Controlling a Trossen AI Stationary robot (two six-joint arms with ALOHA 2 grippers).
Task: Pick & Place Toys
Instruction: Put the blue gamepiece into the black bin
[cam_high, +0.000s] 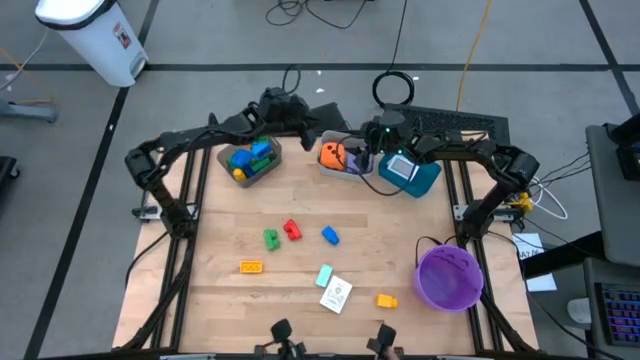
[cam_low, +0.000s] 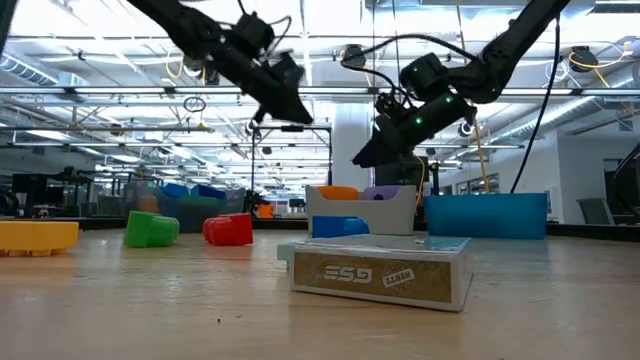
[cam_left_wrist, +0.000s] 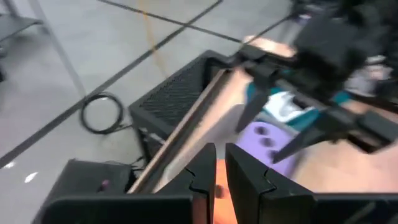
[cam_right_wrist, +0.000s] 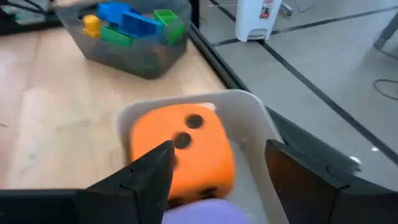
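A pale bin (cam_high: 338, 170) at the table's far edge holds an orange dotted die (cam_right_wrist: 180, 152) and a purple dotted die (cam_left_wrist: 267, 142). My right gripper (cam_right_wrist: 217, 168) reaches in from the right, and its fingers stand open above the purple die. My left gripper (cam_left_wrist: 216, 180) hangs shut with nothing in it above the bin's left end (cam_high: 312, 138). Loose toys lie on the table's near half: a green block (cam_high: 270, 238), a red block (cam_high: 292, 230), a blue block (cam_high: 330, 235), an orange block (cam_high: 251, 266) and cards (cam_high: 334, 292). My right gripper has the purple die below its two fingers, and nothing between them. The fingers come from the table's right, slanting a little down. The die sits low in the pale bin beside the orange die, its top about level with it (cam_low: 385, 190).
A grey bin (cam_high: 252, 162) with blue, green and yellow blocks stands at the far left. A teal bin (cam_high: 412, 175) with cards stands right of the pale bin. A purple round bowl (cam_high: 449, 277) is near the right edge, a yellow block (cam_high: 386, 300) beside it.
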